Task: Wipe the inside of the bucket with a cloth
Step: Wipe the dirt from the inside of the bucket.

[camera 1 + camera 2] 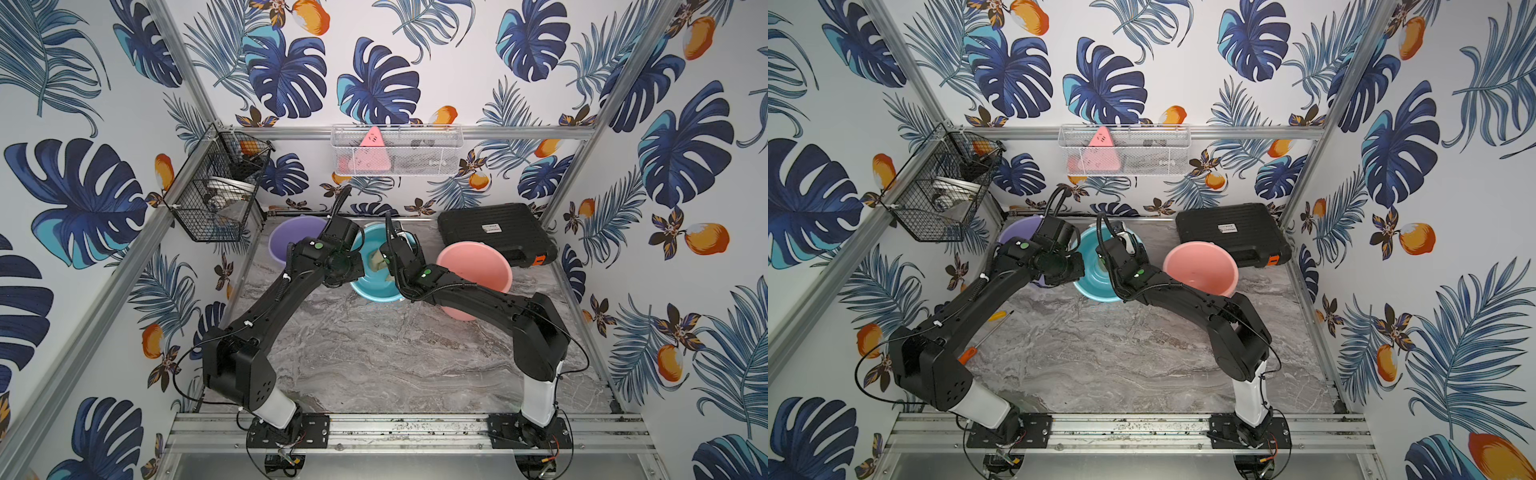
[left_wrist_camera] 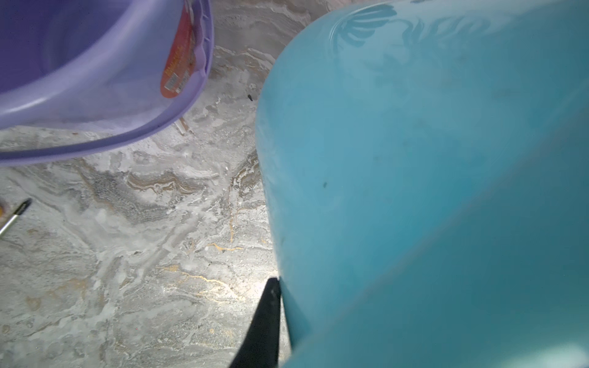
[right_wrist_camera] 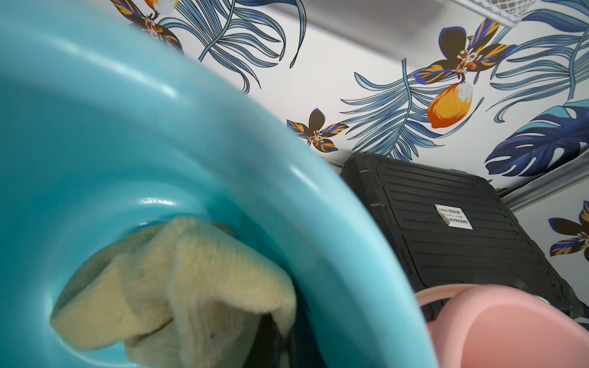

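Could drag the cloth (image 3: 207,270) loose on the slick wall, or twist the bucket (image 1: 372,294) out of its thin rim pinch, if pressed hard. Reaches the right gripper (image 3: 269,334) inside, clamped on the bunched cloth; braces with the left gripper (image 2: 278,288), pinched narrow on the wall, elbows bent.

Teal bucket (image 1: 1092,286) between purple bucket (image 1: 1017,230), pink bucket (image 1: 1200,266)

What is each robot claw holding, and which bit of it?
The right claw pinches the soft pale yellow cloth by a bunched fold inside the round teal plastic bucket. The left claw grips that bucket's wall near its rim.
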Available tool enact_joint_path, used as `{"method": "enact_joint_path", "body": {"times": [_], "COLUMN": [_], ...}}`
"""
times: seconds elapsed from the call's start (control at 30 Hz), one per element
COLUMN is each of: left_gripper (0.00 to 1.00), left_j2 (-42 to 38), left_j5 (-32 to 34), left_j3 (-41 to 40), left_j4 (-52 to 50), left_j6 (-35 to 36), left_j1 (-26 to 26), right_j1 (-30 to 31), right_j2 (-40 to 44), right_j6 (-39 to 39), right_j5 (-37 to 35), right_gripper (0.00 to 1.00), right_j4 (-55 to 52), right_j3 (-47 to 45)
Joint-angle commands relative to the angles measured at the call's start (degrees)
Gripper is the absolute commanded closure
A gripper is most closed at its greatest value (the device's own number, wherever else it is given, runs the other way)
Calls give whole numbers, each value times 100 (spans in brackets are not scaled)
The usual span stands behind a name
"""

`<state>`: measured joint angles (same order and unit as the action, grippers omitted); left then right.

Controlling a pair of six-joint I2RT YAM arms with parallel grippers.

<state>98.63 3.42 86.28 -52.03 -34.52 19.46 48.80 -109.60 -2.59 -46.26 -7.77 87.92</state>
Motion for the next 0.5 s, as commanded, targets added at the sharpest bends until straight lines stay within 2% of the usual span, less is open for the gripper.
{"method": "enact_joint_path", "body": {"times": [0.0,0.1,0.2,0.47], "left_gripper": [100,100,100,100], "left_j2": [-112,-215,-272,-200], "left_j5": [446,519,526,431], "left_j3": [-7,-90,-159,-171], "left_j4": [169,360,504,606], "left_j6": [-176,-226,-248,-287], "left_j1": [-4,-1,-2,105], "right_j1": [23,126,269,838], "right_j2": [213,379,481,144], "right_j6": [-277,-686,-1052,-1410], "right_j5": [-242,-91,451,2013], "right_gripper": [100,100,100,100], "right_j4": [-458,-914,-1372,-1339], "right_j3": [-231,-404,-484,-236]}}
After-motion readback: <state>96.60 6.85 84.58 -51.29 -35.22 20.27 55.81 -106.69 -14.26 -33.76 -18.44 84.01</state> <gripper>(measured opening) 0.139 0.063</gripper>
